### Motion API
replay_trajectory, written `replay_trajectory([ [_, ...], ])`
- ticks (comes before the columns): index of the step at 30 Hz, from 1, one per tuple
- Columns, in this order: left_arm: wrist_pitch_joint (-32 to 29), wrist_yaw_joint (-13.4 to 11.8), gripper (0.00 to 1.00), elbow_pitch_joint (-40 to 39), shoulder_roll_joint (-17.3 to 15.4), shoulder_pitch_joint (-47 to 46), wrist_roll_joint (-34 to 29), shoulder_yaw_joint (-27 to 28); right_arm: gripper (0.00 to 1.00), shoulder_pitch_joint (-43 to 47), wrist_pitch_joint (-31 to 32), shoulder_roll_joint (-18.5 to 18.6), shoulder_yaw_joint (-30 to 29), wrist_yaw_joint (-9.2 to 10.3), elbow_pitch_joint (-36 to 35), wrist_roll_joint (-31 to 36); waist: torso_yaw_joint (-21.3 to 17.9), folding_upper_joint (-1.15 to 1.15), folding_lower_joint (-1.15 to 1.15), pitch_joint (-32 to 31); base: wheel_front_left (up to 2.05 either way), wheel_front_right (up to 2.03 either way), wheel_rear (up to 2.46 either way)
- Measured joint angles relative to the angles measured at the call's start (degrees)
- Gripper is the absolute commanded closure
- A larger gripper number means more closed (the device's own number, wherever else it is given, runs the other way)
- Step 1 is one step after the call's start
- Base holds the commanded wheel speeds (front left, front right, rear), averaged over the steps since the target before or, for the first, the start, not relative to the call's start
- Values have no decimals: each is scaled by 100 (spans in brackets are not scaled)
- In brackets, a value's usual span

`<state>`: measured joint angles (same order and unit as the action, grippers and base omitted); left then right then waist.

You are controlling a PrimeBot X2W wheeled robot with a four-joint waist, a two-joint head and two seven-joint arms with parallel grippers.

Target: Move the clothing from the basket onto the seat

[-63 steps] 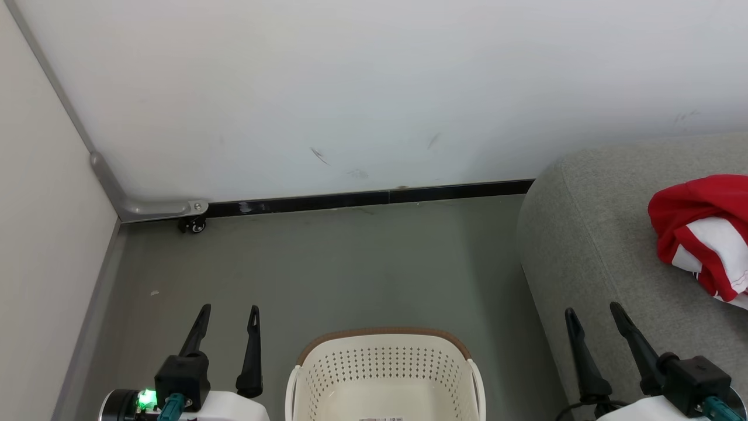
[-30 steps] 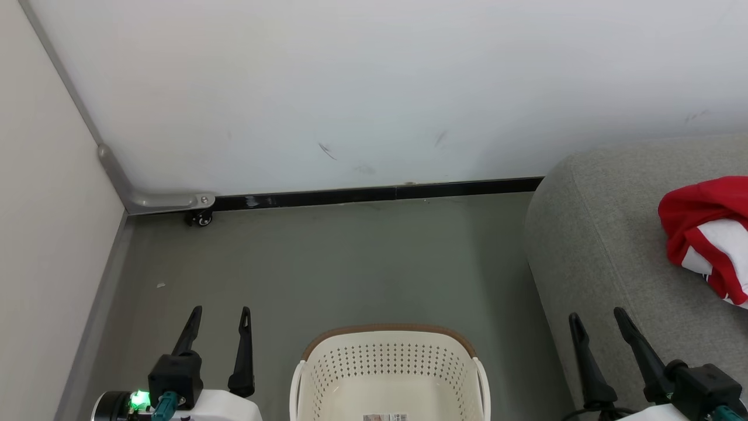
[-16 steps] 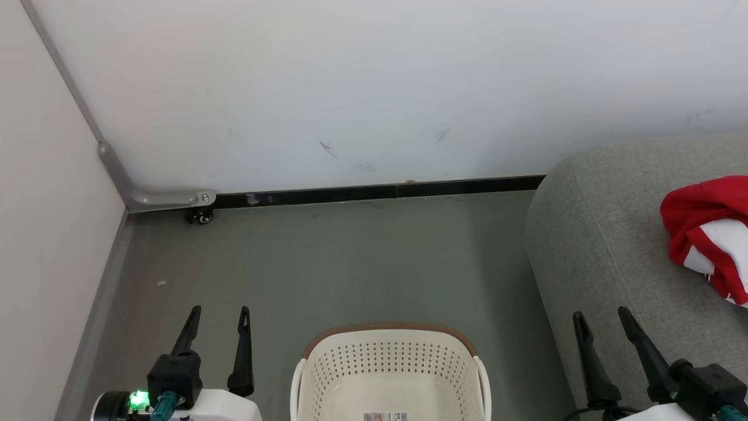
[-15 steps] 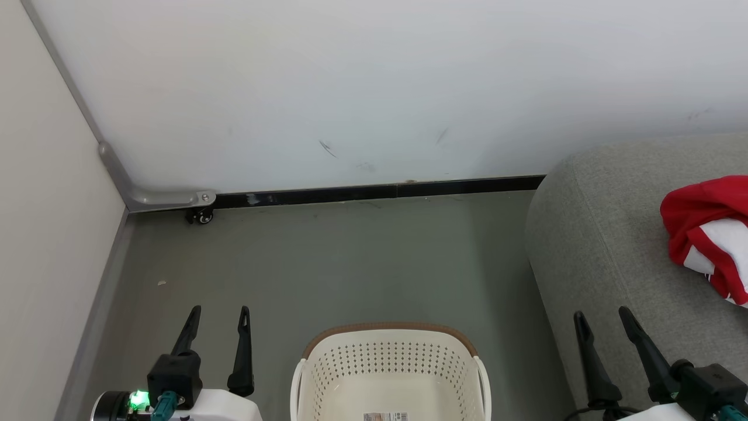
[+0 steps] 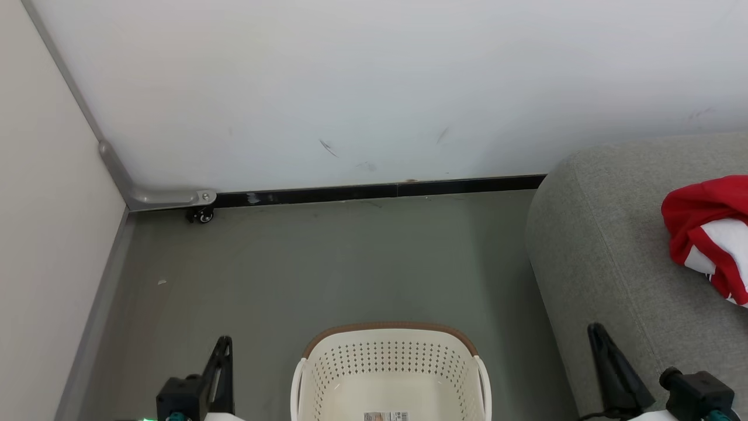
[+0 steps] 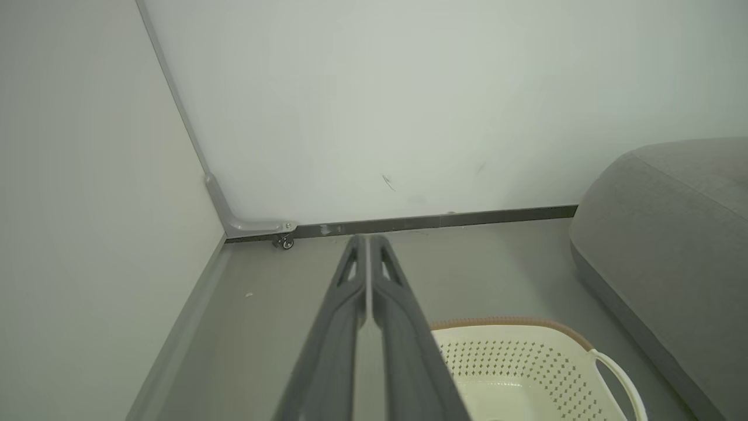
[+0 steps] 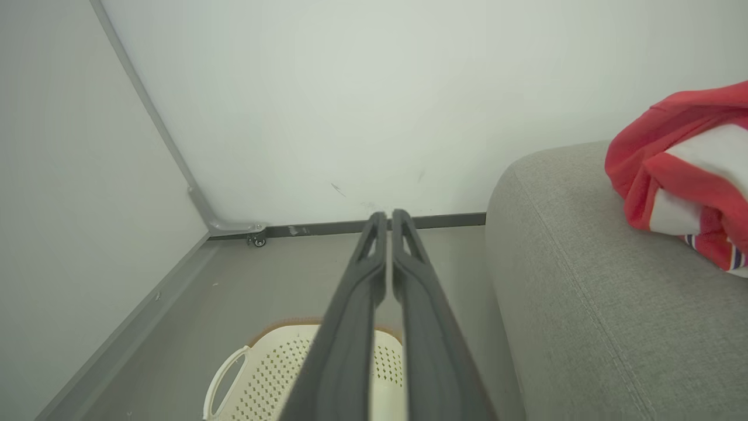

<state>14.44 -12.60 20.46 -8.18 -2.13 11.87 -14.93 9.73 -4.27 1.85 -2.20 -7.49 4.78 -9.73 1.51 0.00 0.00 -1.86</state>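
Red-and-white soft sports clothing (image 5: 704, 234) lies bunched on top of the large light-grey fabric sofa seat (image 5: 608, 263), cut off by the right edge of the head view; the right wrist view shows a bit of striped trim at its lower edge. The cream-white perforated plastic laundry basket (image 5: 385, 365), with a brown band on its rim, stands on the grey floor (image 5: 327, 263) near the seat's side, a strip of floor between them, and well apart from the clothing; a small printed label (image 5: 385, 417) lies on its bottom.

The left gripper (image 6: 368, 238) is clenched, its two long dark fingers pressed flat together; it hangs above the floor to the left of the basket, pointing toward the black skirting (image 5: 374, 191) at the foot of the white wall (image 5: 374, 88). The right gripper (image 7: 388, 215) is clenched too, finger against finger with only a thin slit near the tips; it hangs between basket and seat, touching neither. A small black caster (image 5: 201, 216) sits in the corner.
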Motion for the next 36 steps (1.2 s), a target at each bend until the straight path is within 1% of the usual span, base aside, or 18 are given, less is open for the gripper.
replay_trajectory([
  [3, -14, 22, 100, 97, 43, 113, 49, 14, 100, 10, 0, -2, 36, 0, 103, -29, -2, 0, 0, 2, 0, 0, 0],
  [8, -175, 111, 100, 175, 90, 79, 314, 231, 100, 88, -5, -3, 81, 0, 94, -316, -11, 0, 0, 7, 0, 0, 0],
  [15, -396, 246, 100, 236, 116, -2, 961, 454, 100, 83, -25, -3, 119, 0, 64, -953, -27, 0, 0, 23, 0, 0, 0],
  [20, -568, 313, 100, 233, 141, -43, 1393, 537, 100, 71, -16, -3, 87, 0, 77, -1560, -33, 0, 2, 32, 0, 0, 0],
  [24, -635, 376, 100, 227, 146, -43, 1636, 620, 100, 61, 0, -3, 75, 0, 94, -1802, -35, 0, 6, 34, 0, 0, 0],
  [27, -746, 493, 100, 209, 165, -46, 1950, 694, 100, 52, 35, -1, 63, 0, 111, -2137, -39, 0, 27, 32, 0, 0, 0],
  [36, -947, 664, 100, 135, 227, -51, 2673, 881, 100, -129, 126, 34, 52, 0, 170, -2933, -50, 0, 78, 8, 0, 0, 0],
])
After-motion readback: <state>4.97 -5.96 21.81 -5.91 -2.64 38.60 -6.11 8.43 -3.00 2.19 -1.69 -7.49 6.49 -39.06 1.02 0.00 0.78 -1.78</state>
